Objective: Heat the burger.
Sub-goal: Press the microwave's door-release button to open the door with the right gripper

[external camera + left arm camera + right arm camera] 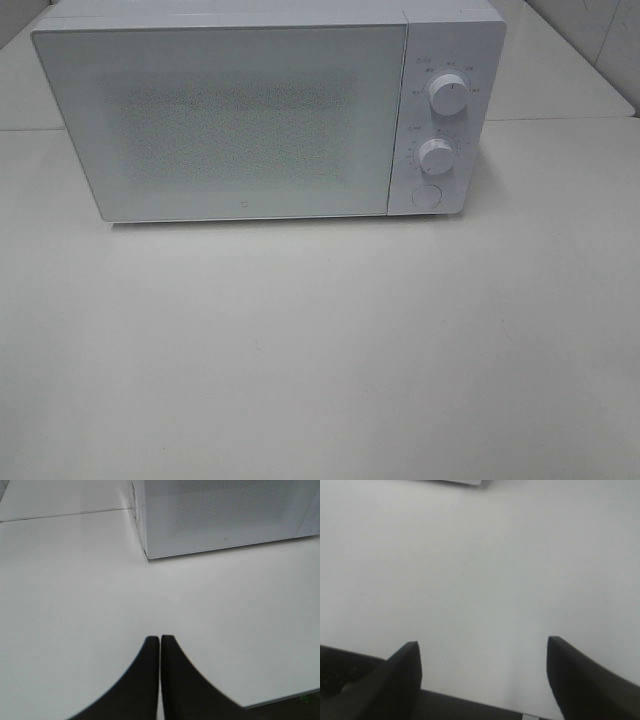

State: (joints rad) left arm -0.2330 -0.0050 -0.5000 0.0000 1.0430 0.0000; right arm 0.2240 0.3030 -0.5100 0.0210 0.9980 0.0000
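Observation:
The burger is out of view in every frame. A white microwave stands at the back of the white table with its door shut; its front corner also shows in the left wrist view. It has two round knobs and a round button on its right panel. My left gripper is shut and empty, well above the table in front of the microwave's left corner. My right gripper is open and empty over bare table near the front edge. Neither gripper shows in the exterior high view.
The table's front edge shows in the left wrist view and the right wrist view. A seam runs across the table to the left of the microwave. A tiled wall stands at the back right.

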